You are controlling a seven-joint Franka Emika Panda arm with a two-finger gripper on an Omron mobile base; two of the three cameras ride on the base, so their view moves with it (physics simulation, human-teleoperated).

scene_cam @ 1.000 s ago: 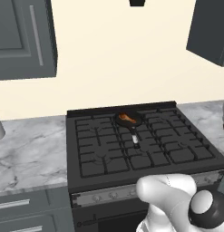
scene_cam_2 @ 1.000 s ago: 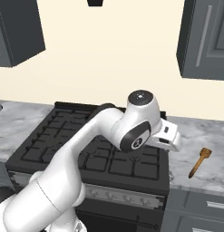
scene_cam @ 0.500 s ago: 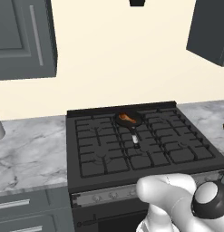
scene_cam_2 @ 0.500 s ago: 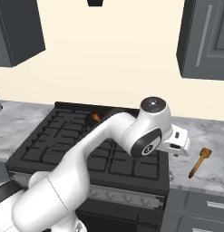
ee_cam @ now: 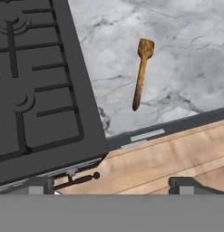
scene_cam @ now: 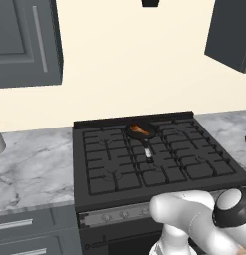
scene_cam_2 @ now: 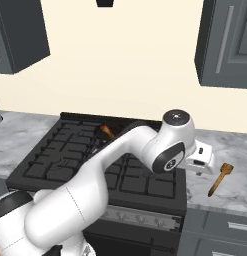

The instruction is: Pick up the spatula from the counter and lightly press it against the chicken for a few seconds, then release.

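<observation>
Glossy white, rounded arm with dark grey joint caps.

Black gas stove with iron grates stands between marble worktops. Small black frying pan sits on the rear centre burner. Grey wall cabinets hang above.

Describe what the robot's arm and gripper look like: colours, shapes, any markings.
The arm is glossy white, built of thick rounded links with faint seam lines, and has dark grey round joint caps. Its gripper has a white boxy body and two small dark fingertips.
</observation>
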